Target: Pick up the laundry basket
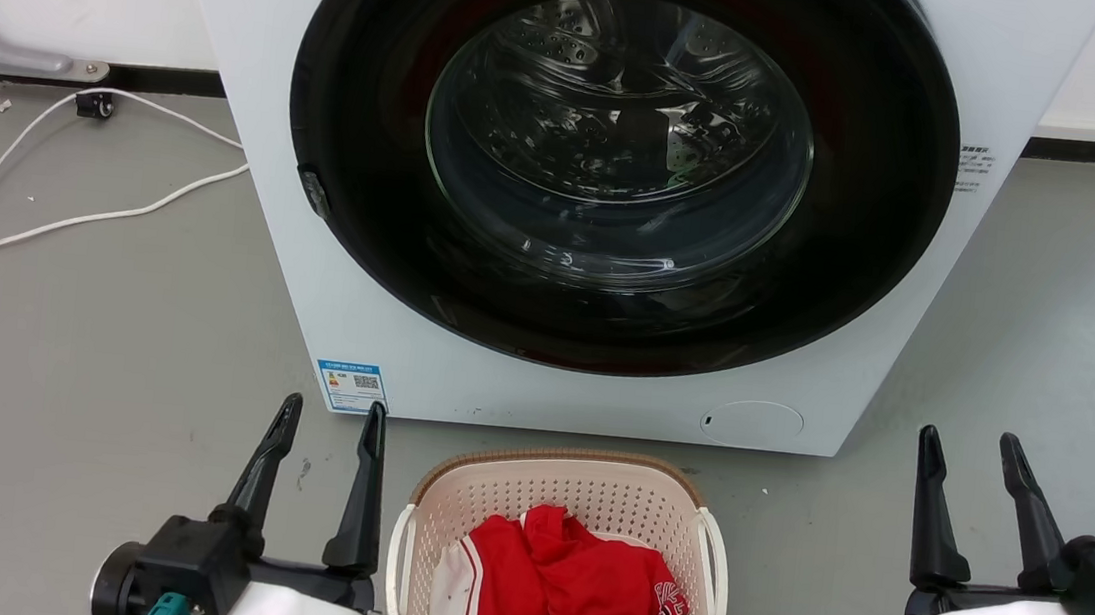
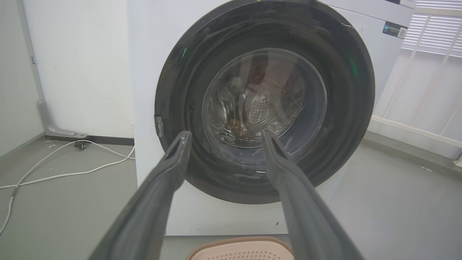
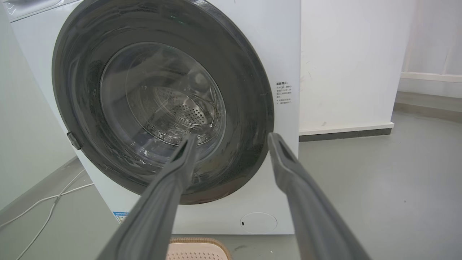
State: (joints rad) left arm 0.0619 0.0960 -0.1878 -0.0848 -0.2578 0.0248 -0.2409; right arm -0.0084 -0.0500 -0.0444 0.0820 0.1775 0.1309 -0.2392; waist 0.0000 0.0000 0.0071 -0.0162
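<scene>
A blue-edged sticker (image 1: pixel 352 385) with a QR code sits at the lower left corner of the white washing machine (image 1: pixel 259 169); its print is too small to read. A small printed notice (image 1: pixel 974 168) beside the round glass door (image 1: pixel 614 143) is also illegible. The laundry basket (image 1: pixel 564 454) stands on the grey floor (image 1: pixel 94 425) just in front of the machine, below its shut door, holding a red jersey (image 1: pixel 581 582) whose white lettering is folded out of reading. The left gripper (image 1: pixel 334 410) hangs just beside the basket's left handle, fingers spread, empty. The right gripper (image 1: pixel 969 441) is well apart to the right, likewise spread and empty. A white cable (image 1: pixel 64 221) trails across the floor at left.
</scene>
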